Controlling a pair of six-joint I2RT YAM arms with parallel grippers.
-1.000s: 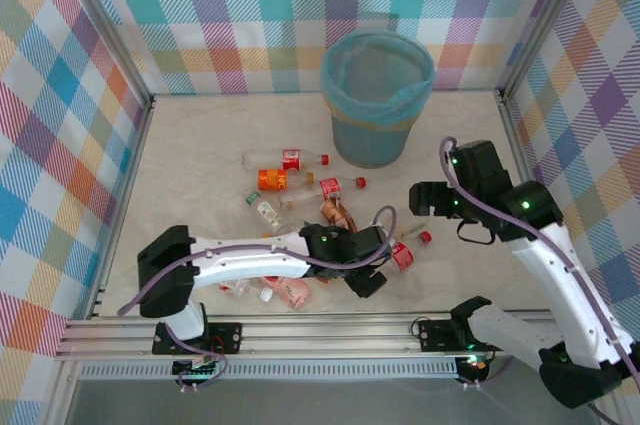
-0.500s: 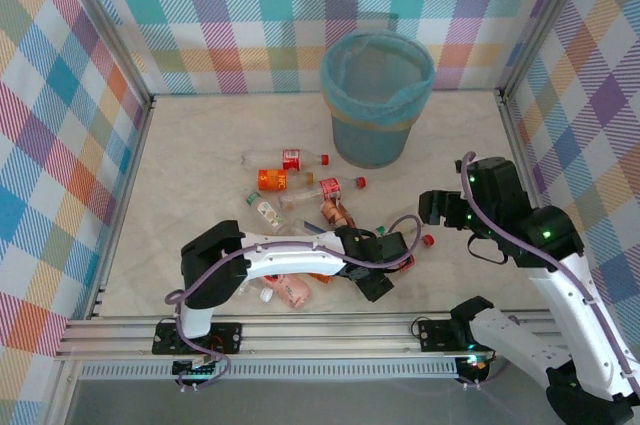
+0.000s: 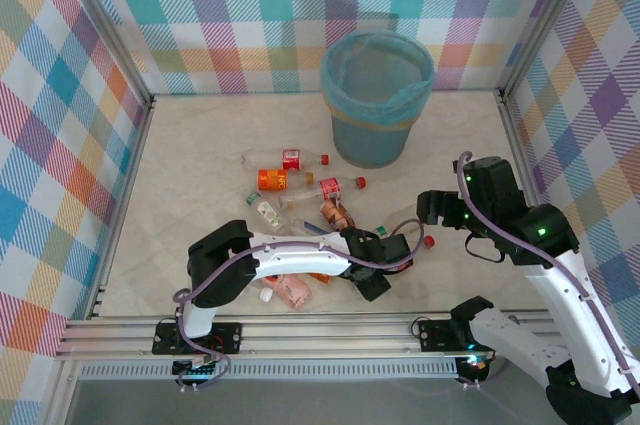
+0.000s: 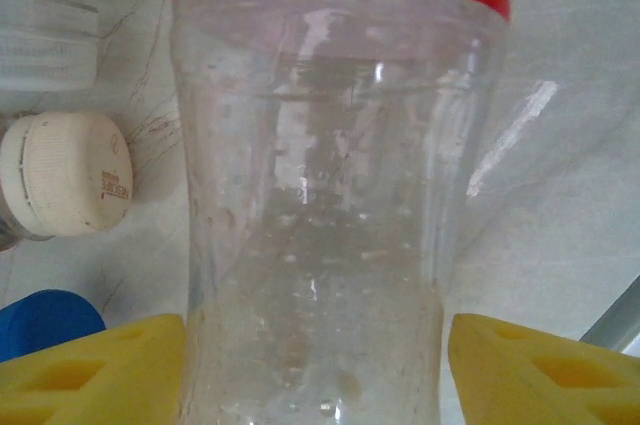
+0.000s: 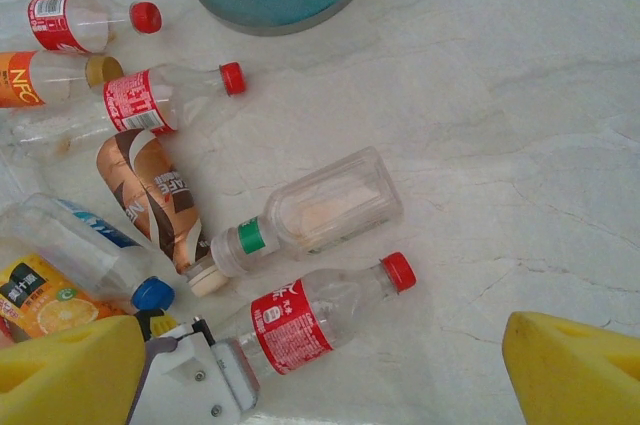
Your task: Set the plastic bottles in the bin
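Observation:
A clear plastic bottle (image 4: 320, 195) with a red label and red cap (image 5: 398, 271) lies on the table (image 3: 200, 195). My left gripper (image 4: 318, 365) is part open around its base, a yellow fingertip on each side. From above, that gripper (image 3: 395, 250) is at the right end of the pile of bottles. My right gripper (image 5: 320, 375) hovers open over the same bottle (image 5: 300, 320), holding nothing. From above, it (image 3: 432, 207) is right of the pile. The bin (image 3: 377, 95), grey-blue with a light blue bag, stands at the back.
More bottles lie left of the one at my left gripper: a green-banded clear bottle (image 5: 320, 210), a brown bottle (image 5: 150, 195), a blue-capped bottle (image 5: 90, 245), an orange bottle (image 3: 272, 180) and red-labelled bottles (image 3: 285, 158). Bare table (image 5: 520, 145) stretches right of the pile. Metal rails (image 3: 300, 330) edge the table.
My left gripper came down and its jaws partly closed around the red-label bottle. My right gripper drew back to the right, then stayed open and nearly still.

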